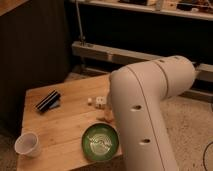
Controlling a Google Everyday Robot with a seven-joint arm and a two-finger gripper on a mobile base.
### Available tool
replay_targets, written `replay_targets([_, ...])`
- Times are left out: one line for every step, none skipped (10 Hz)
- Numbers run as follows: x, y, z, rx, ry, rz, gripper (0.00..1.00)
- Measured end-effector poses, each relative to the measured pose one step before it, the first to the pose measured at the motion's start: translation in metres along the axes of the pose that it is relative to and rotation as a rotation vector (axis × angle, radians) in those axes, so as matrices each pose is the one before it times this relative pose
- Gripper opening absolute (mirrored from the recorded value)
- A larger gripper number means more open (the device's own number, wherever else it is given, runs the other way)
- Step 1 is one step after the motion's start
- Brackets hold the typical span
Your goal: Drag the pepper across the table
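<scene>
The pepper (104, 118) is a small orange-tan shape lying on the light-wood planked table (60, 125), just above the green bowl (100, 142). Its right end is hidden behind my white arm (145, 105). The arm's big upper links fill the right of the view and cover the table's right side. Only a tan fingertip of my gripper shows, at the arm's left edge by the pepper; the rest is behind the arm.
A white box with dots (101, 101) and a tiny white piece (90, 101) lie just beyond the pepper. A black flat object on something blue (48, 100) lies at the far left. A white cup (27, 144) stands at the front left corner. A metal rail (100, 52) runs behind the table.
</scene>
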Motion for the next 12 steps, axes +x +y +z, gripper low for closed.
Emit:
replay_targets([-0.00065,-0.0003,-0.00006,-0.00014,-0.00008,-0.0013,0.11])
replay_targets([0.00153,0.00124,-0.00016,0.00003,-0.00082,0.00177,0.11])
replay_targets([0.00674,0.00268,-0.00082,0.00988,-0.00767,0.01459,0.11])
replay_targets([0.00803,0.00362,-0.00123,0.0066,-0.00413,0.01401,0.11])
replay_targets([-0.0019,-0.00098,0.00001,-0.00109,0.001,-0.00387,0.11])
replay_targets([0.00027,0.00037,-0.00101,-0.0003,0.0001,0.00032,0.11])
replay_targets([0.00037,0.00011,-0.00072,0.0004,0.00006,0.00071,0.11])
replay_targets([0.00016,0.00035,-0.00012,-0.00052,-0.00031,-0.00036,0.11])
replay_targets([0.00177,0.00144,-0.00028,0.00255,-0.00406,0.00271,0.11])
replay_targets([0.00844,0.00375,-0.00121,0.01644,-0.01596,0.01494,0.11])
replay_targets([0.01002,0.00491,-0.00196,0.01209,-0.00885,0.01402,0.11])
replay_targets([-0.00335,-0.00192,0.00051,-0.00117,0.00063,-0.00617,0.11])
